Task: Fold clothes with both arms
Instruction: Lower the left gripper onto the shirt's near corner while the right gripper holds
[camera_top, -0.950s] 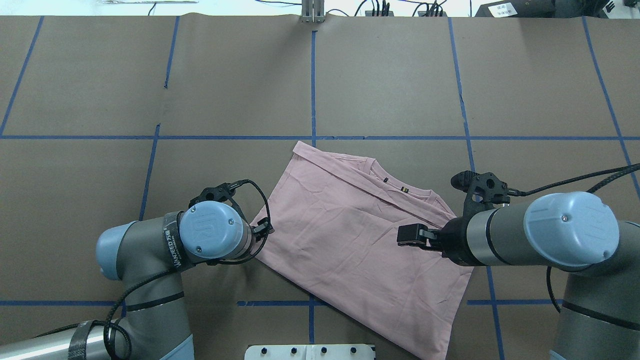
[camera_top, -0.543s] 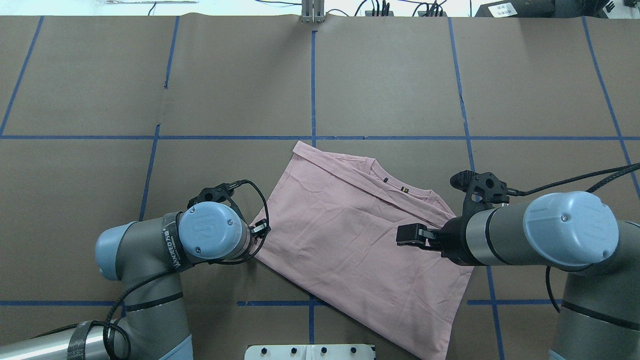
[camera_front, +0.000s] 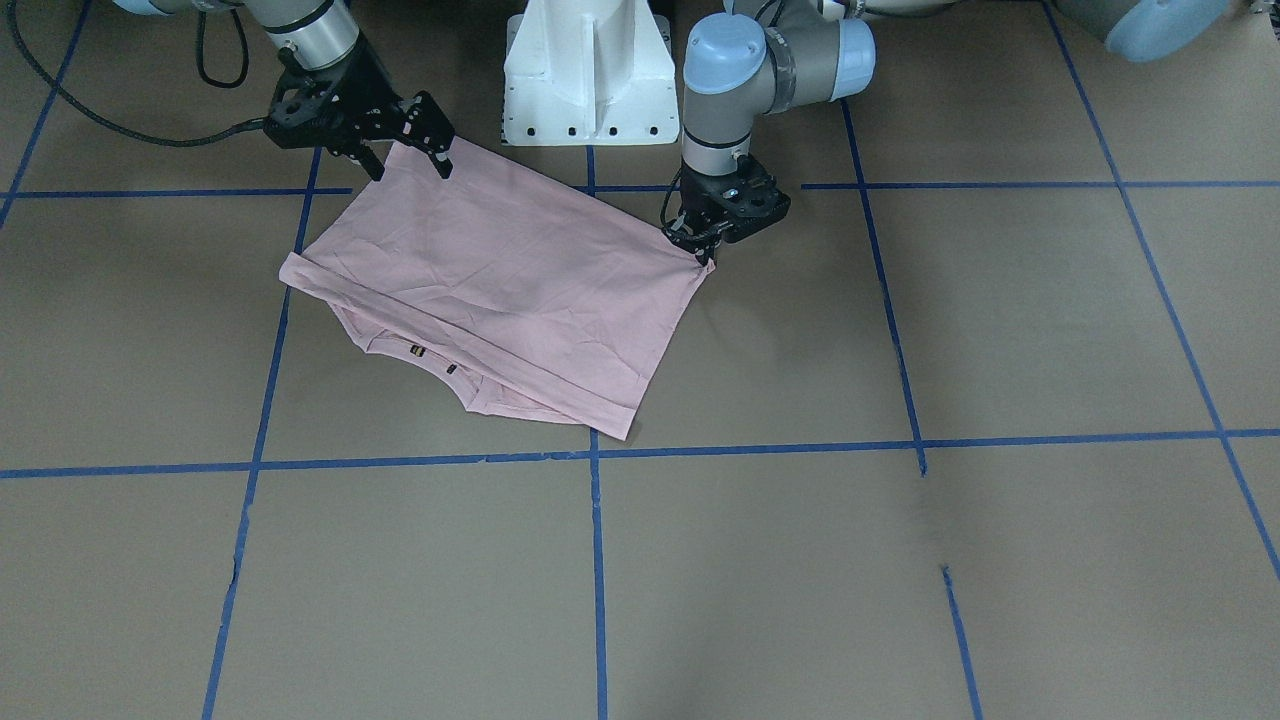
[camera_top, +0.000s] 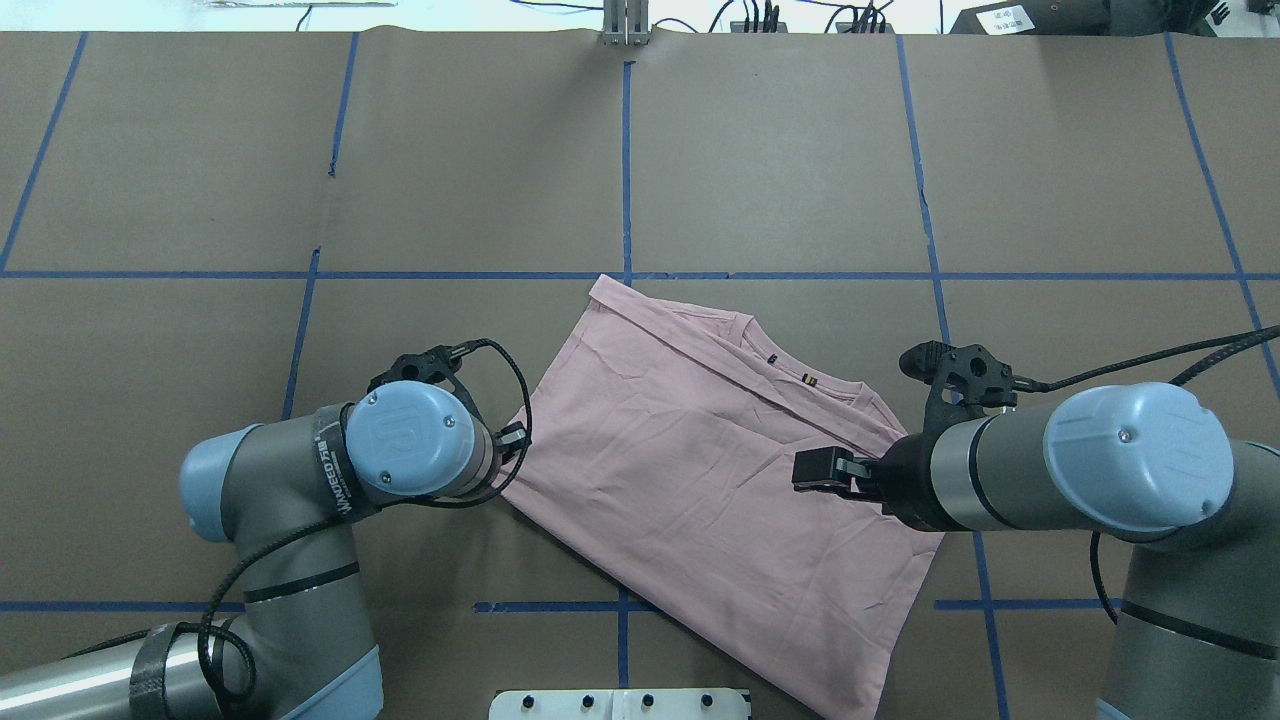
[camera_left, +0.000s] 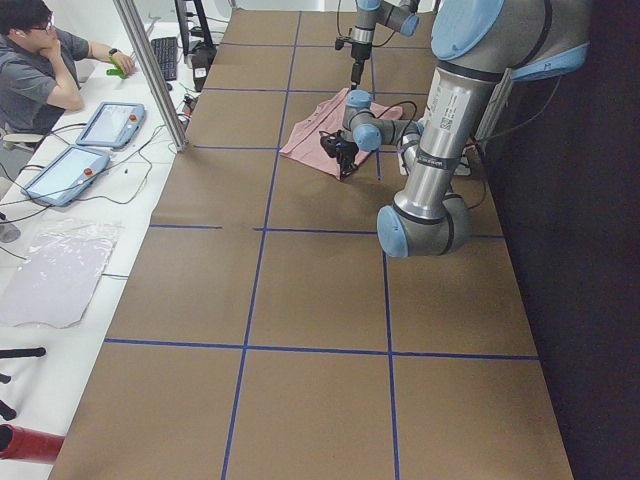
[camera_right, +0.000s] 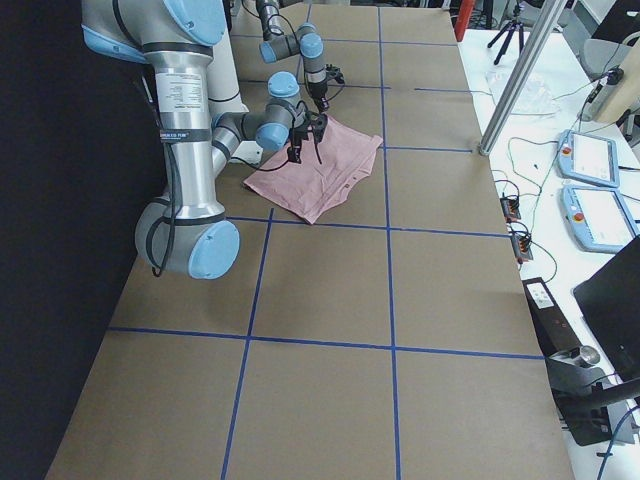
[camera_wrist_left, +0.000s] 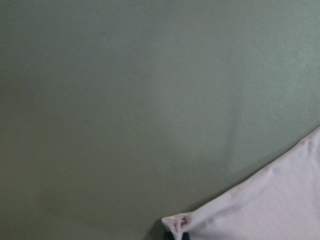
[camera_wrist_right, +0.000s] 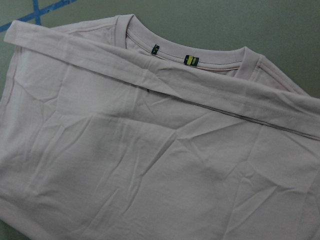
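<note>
While holding the left gripper (camera_front: 700, 245) shut on the side corner of the pink T-shirt (camera_top: 690, 470), lying half-folded on the table (camera_top: 300, 150), keep the wide-open right gripper (camera_top: 812, 469), hovering over it, still, and drag the held corner across the table with the left.

T-shirt (camera_top: 690, 480) on table (camera_top: 200, 160); left end effector (camera_front: 702, 245) at corner; right end effector (camera_top: 815, 468) above.

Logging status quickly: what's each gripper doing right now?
Left gripper: closed on the shirt corner.
Right gripper: open, holding nothing.
</note>
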